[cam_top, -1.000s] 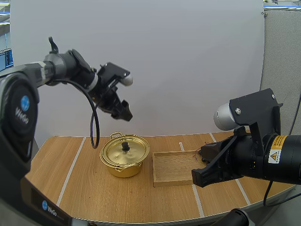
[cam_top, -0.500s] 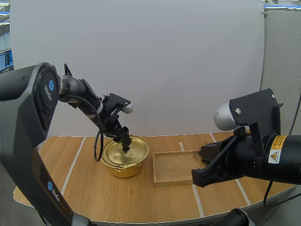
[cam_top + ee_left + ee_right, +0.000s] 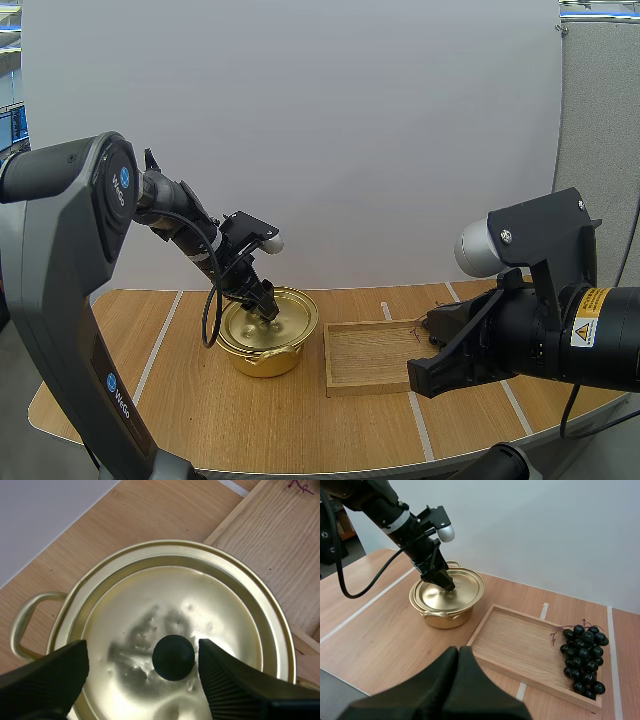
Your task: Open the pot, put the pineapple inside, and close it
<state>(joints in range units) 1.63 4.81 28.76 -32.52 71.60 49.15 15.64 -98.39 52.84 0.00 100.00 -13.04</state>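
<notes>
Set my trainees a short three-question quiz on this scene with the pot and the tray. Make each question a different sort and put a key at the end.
1. True or false: the left gripper is open, with one finger on each side of the knob of the pot lid.
2. What lies in the wooden tray? A: a pineapple. B: a bunch of grapes. C: a pack of wet wipes.
3. Fill in the missing word: the fingers of the right gripper lie together as one dark wedge, so it is ____.

Key: 1 true; 2 B; 3 shut.
</notes>
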